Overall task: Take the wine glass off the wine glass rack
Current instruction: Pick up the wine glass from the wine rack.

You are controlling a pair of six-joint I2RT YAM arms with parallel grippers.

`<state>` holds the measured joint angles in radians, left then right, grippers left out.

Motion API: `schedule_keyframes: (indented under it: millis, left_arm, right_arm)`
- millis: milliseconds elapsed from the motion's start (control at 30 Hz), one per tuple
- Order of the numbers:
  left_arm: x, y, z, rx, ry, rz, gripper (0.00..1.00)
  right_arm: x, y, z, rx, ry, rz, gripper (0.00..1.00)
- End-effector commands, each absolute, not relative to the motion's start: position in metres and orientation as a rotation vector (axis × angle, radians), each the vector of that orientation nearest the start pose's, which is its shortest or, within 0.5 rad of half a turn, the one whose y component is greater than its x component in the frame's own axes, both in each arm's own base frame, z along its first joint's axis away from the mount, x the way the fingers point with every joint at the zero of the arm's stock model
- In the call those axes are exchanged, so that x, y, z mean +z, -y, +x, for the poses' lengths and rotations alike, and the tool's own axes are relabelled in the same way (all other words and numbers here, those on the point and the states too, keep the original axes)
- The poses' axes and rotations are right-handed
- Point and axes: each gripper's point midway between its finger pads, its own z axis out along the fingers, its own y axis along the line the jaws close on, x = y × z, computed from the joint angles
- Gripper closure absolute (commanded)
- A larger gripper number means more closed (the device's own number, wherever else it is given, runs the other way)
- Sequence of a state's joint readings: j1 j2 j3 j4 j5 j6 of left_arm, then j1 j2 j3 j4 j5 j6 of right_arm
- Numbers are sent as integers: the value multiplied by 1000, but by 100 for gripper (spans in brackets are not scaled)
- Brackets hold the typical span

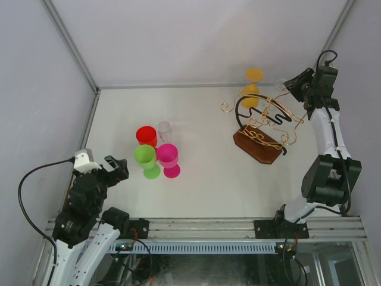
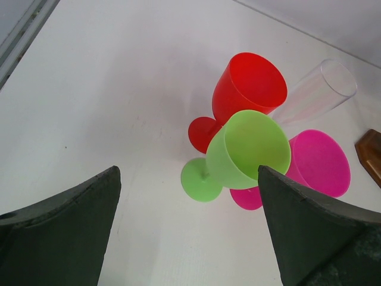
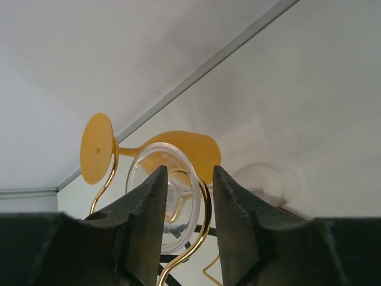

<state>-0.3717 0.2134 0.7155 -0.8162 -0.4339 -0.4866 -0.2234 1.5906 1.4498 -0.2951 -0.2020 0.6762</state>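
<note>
The clear glass point(image 3: 169, 202) hangs on the rack's gold wire at the rack's 1 o'clock, its round foot seen in the gap of the right hand point(image 3: 189, 179); that hand's fingers point(image 3: 149, 202) stand a little apart, one on each side of the foot; whether they touch the glass I cannot tell. An orange glass point(image 3: 178, 149) hangs just beyond it, at the rack's 12 o'clock in the top view, its foot caught in a curled wire end. The rack point(image 1: 260, 146) stands on its brown base at about 2 o'clock on the desk point(image 1: 208, 185), black arch and gold arms rising from it. Well apart, at the rack's 9 o'clock, four cups cluster: red point(image 1: 146, 136), green point(image 1: 144, 156), pink point(image 1: 167, 155) and a clear flute point(image 1: 164, 128), the green one's bowl touching the pink one's. The left hand point(image 2: 187, 238) hovers at 8 o'clock of the cluster, fingers spread wide, holding nothing.
</note>
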Motion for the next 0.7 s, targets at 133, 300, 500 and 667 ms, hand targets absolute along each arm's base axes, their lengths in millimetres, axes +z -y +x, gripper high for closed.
schedule_keyframes:
  millis: [133, 300, 500, 667]
  left_arm:
    - [233, 11, 181, -202, -1797, -407, 0]
    - [232, 11, 182, -202, -1801, -406, 0]
    - [232, 11, 182, -203, -1802, -404, 0]
    - [232, 12, 183, -202, -1806, -403, 0]
  right_arm:
    - [295, 61, 485, 411, -1843, 734, 72]
    - [294, 65, 479, 324, -1867, 712, 75]
    - [298, 58, 479, 307, -1866, 676, 81]
    - [302, 56, 478, 307, -1859, 667, 81]
